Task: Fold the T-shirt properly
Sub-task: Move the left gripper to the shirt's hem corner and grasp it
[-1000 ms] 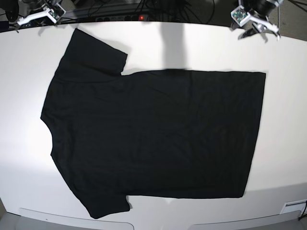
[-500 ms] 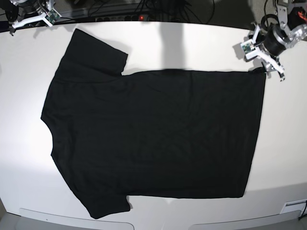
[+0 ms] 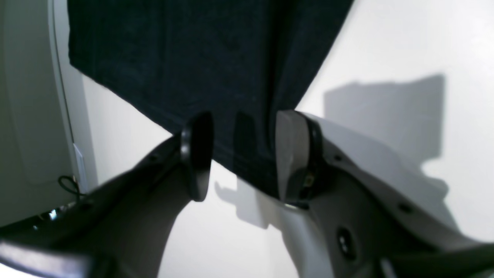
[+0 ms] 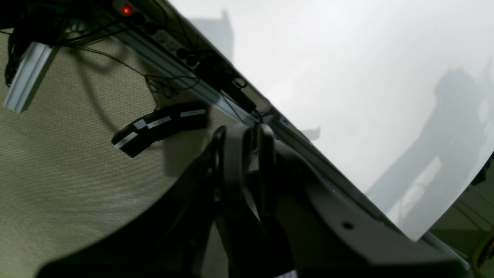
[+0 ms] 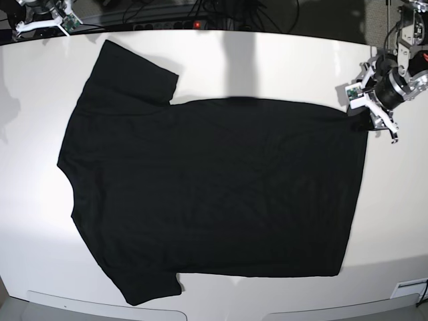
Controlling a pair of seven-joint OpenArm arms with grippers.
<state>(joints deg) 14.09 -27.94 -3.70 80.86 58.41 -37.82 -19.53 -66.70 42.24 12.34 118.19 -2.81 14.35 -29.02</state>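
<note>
hidden: T-shirt (image 5: 214, 187) print side | cut off: T-shirt beyond left wrist view's top edge

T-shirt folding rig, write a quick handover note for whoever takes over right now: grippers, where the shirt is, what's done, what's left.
Left gripper: open, jaws straddling the hem corner of the T-shirt, not closed on it.
Right gripper: shut, empty, parked off the table's far edge, away from the shirt.
T-shirt: spread flat on the table, plain black side up, sleeves toward the right arm's side.
Done: shirt laid out; no fold made yet.
Left: close on the corner, bring in the right arm, do every fold.
</note>
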